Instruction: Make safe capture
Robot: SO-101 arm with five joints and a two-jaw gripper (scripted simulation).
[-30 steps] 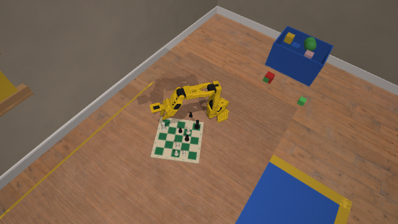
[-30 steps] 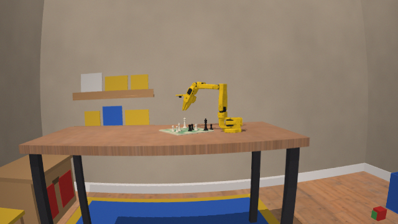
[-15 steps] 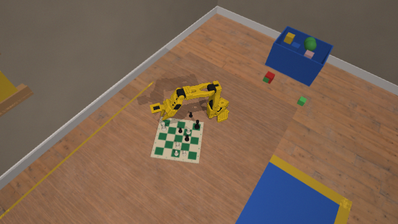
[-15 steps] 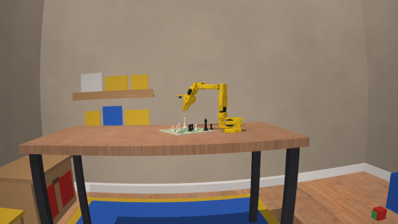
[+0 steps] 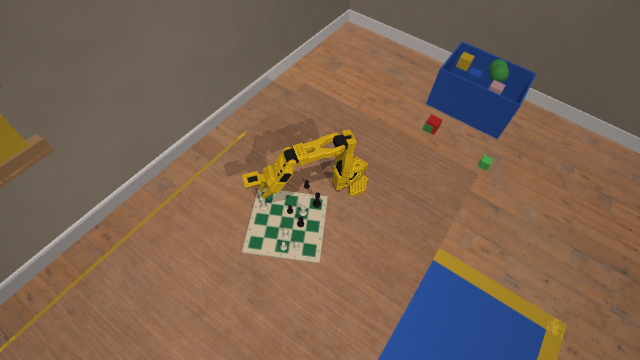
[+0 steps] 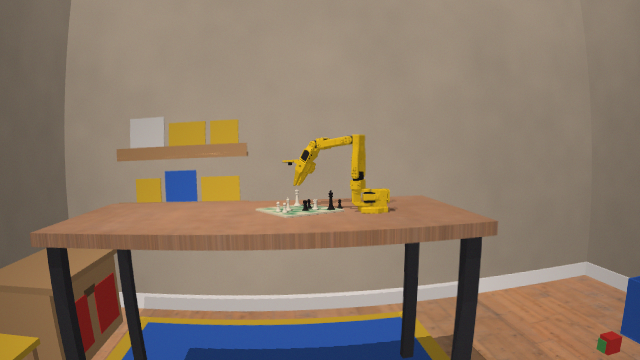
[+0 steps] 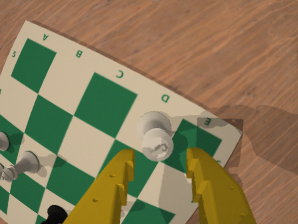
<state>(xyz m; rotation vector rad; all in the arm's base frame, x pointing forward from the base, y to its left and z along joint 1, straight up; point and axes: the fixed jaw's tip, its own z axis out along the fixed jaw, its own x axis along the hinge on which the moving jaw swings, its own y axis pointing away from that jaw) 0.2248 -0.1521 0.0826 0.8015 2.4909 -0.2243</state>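
A green and cream chessboard (image 5: 285,227) lies on the wooden table in front of my arm. A tall white piece (image 7: 156,136) stands upright on the square beside the far corner square, next to the letters D and E on the board's edge; it also shows in the top view (image 5: 262,202) and the exterior view (image 6: 297,197). My gripper (image 7: 160,155) hangs above it, fingers a little apart and empty, one on each side of the piece's head. A tall black piece (image 5: 316,200) stands on the corner near my base. Two black pawns (image 5: 289,209) (image 5: 300,221) and several white pieces (image 5: 285,232) stand mid-board. A black pawn (image 5: 306,185) stands upright off the board.
My arm's base (image 5: 352,180) sits just behind the board. A blue bin (image 5: 480,87) with toys, a red and green cube (image 5: 432,124) and a green cube (image 5: 485,162) lie on the floor, far from the board.
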